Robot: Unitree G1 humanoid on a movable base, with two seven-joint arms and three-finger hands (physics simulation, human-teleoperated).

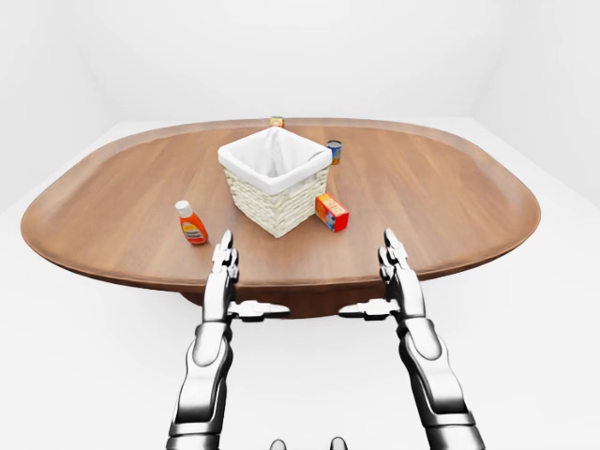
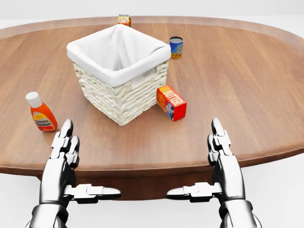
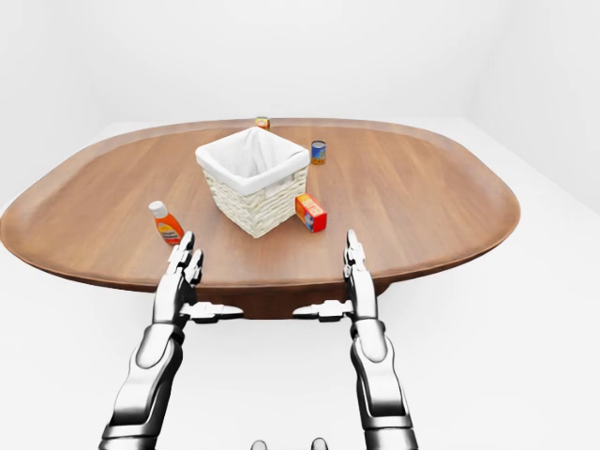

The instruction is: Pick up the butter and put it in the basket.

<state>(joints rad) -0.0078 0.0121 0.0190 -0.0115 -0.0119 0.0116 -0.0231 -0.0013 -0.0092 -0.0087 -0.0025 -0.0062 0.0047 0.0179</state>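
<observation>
Nearest you, both hands hang at the desk's near edge with nothing in them: your left hand [image 2: 64, 159] and your right hand [image 2: 221, 156] each have the fingers stretched straight toward the desk [image 2: 237, 80] and the thumb stuck out sideways toward the other hand, spread wide and touching nothing. Neither is over the wood by much, so your reach to the butter starts from well short. The butter [image 2: 171, 102], the red and orange box, lies just beyond your right hand, up and to the left of it in the head view, with one end right against the lower corner of the basket [image 2: 118, 76]; I cannot tell whether they actually touch. That closeness is your main risk: come in from the left side and your fingers are likely to catch the wicker wall, shove the basket, or push the box under its edge. A shallow pinch may also let the box twist out. On the left, the orange bottle [image 2: 42, 114] stands near your left hand and could be knocked over. Farther off, the blue can [image 2: 176, 47] and a small orange box [image 2: 124, 20] sit well clear.
</observation>
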